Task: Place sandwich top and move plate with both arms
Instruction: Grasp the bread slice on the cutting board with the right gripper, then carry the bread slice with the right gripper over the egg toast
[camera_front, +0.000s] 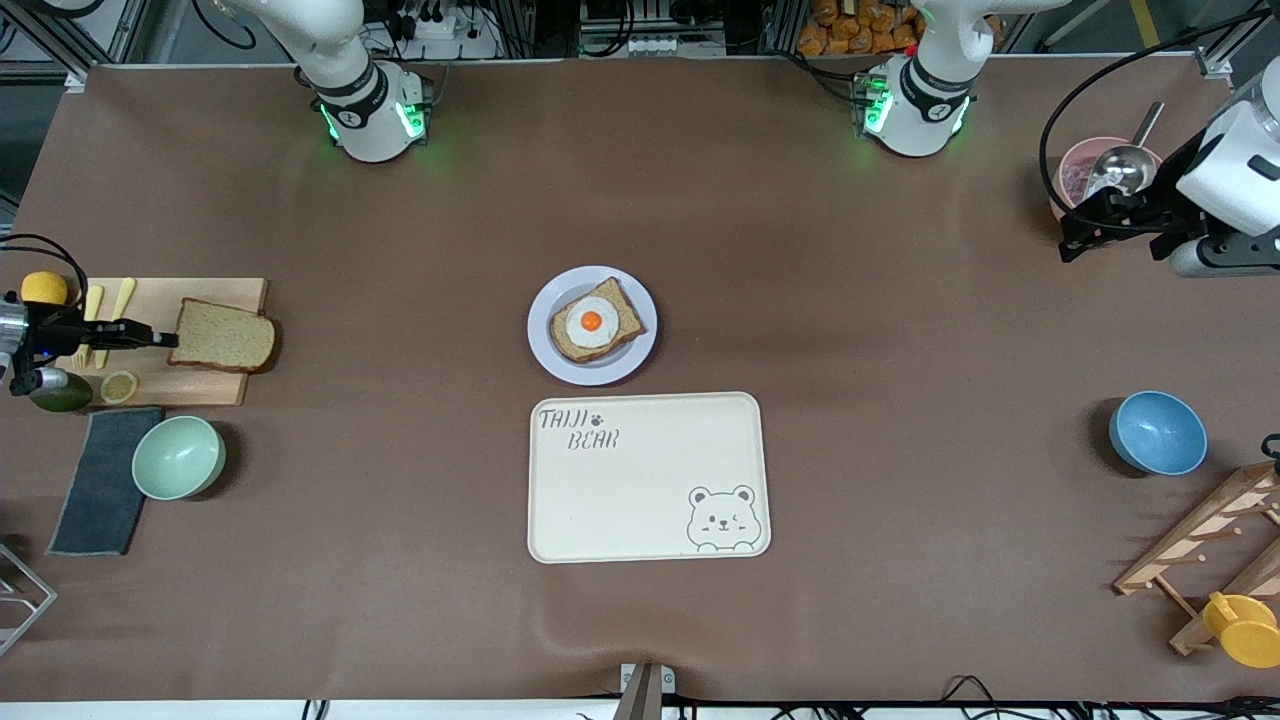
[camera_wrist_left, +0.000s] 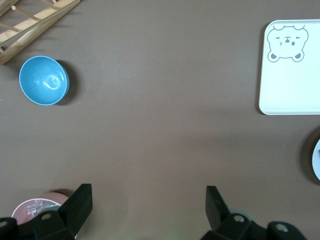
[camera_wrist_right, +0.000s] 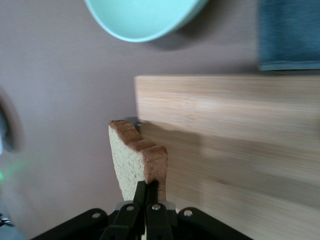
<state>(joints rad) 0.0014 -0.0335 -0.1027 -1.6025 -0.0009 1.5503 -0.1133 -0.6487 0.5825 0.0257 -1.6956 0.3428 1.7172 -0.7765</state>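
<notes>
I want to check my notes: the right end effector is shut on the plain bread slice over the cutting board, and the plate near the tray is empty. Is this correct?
One mistake: the plate is not empty; it holds a darker slice with a fried egg, as the front view shows. The right end effector is indeed shut on the plain bread slice over the cutting board.

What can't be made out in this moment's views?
- Pink bowl: contents too small in front view; cut off by the edge and left pincer in left wrist view.
- Plate: cut off by left wrist view's edge.
- Sandwich top: right pincer hides its gripped edge.
</notes>
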